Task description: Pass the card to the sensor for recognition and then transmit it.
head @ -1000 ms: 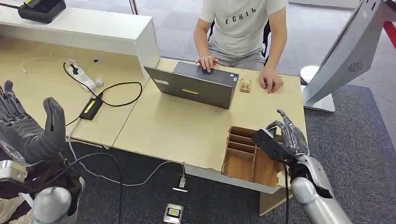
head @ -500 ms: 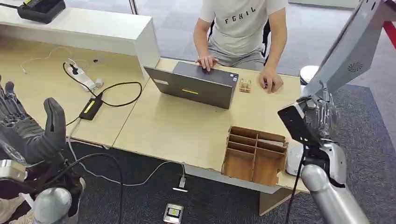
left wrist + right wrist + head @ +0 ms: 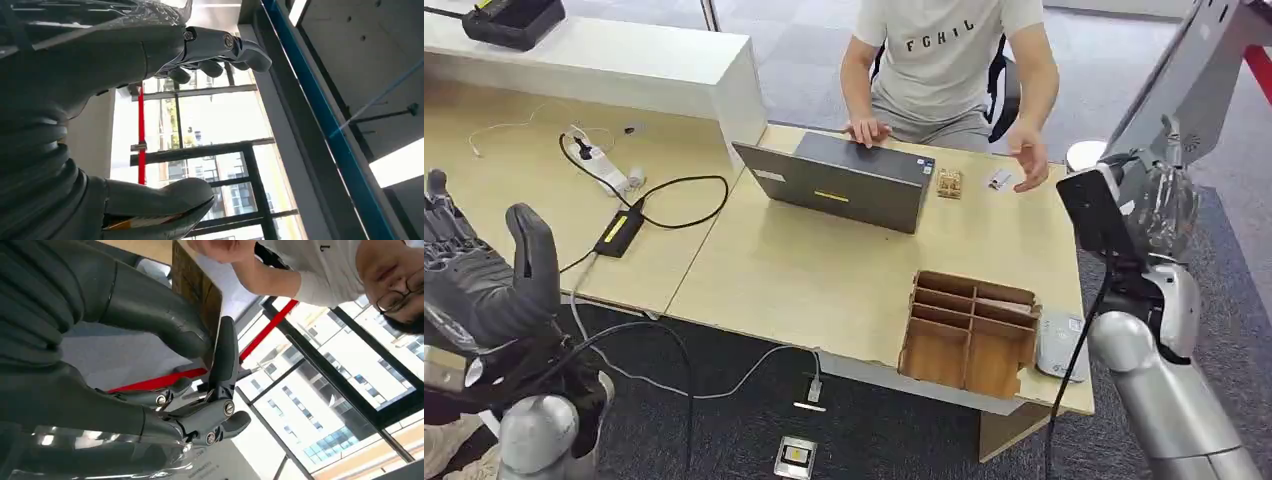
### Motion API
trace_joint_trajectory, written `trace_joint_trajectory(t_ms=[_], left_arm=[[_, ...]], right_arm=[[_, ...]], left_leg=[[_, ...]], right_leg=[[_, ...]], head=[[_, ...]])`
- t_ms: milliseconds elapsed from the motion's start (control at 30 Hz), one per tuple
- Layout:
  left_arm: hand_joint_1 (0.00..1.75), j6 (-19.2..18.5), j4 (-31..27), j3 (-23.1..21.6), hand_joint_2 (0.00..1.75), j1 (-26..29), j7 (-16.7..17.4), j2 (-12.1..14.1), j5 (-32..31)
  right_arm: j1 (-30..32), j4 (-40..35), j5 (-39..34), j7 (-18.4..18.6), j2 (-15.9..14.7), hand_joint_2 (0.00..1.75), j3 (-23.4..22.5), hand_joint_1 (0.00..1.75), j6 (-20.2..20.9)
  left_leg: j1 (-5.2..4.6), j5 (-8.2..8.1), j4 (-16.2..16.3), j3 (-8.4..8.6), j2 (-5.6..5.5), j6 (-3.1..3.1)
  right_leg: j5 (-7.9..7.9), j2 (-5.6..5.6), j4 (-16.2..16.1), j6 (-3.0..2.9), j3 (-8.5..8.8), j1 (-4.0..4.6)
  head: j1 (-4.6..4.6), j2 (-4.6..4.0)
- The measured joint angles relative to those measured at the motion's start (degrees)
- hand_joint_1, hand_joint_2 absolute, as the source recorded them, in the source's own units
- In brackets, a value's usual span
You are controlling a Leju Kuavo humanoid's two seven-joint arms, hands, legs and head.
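Up from the wooden organiser (image 3: pixel 969 335) comes the right hand (image 3: pixel 1149 215), thumb and fingers (image 3: pixel 222 360) pinching the card (image 3: pixel 1092 212) toward the seated person's reaching hand, left hand (image 3: pixel 479 285) open and idle — handing the card over looks next.

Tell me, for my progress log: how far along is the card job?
Picked up: the right hand grips the card, clear of the wooden organizer. In hand: it holds the card up beside the grey stand. Left: passing it on; the left hand is empty.
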Motion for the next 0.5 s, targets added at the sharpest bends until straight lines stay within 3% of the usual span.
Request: trace_joint_trajectory(t_ms=[267, 500], left_arm=[[0.00, 0.0, 1.2, -0.6, 1.75, -0.4, -3.0, -0.2, 4.8], [0.00, 0.0, 2.2, -1.1, 1.75, 0.1, -2.4, -0.2, 4.9]], right_arm=[[-6.9, 6.6, 3.8, 1.4, 1.0, 1.75, 1.1, 1.75, -1.4], [-11.6, 15.1, 6.2, 2.9, 2.6, 1.75, 3.1, 1.75, -2.2]], left_leg=[[0.00, 0.00, 0.0, -0.03, -0.01, 0.00], [0.00, 0.00, 0.0, -0.03, -0.02, 0.00]], right_leg=[[0.00, 0.00, 0.0, 0.00, -0.01, 0.00], [0.00, -0.02, 0.0, 0.00, -0.01, 0.00]], head=[[0.00, 0.00], [-0.02, 0.00]])
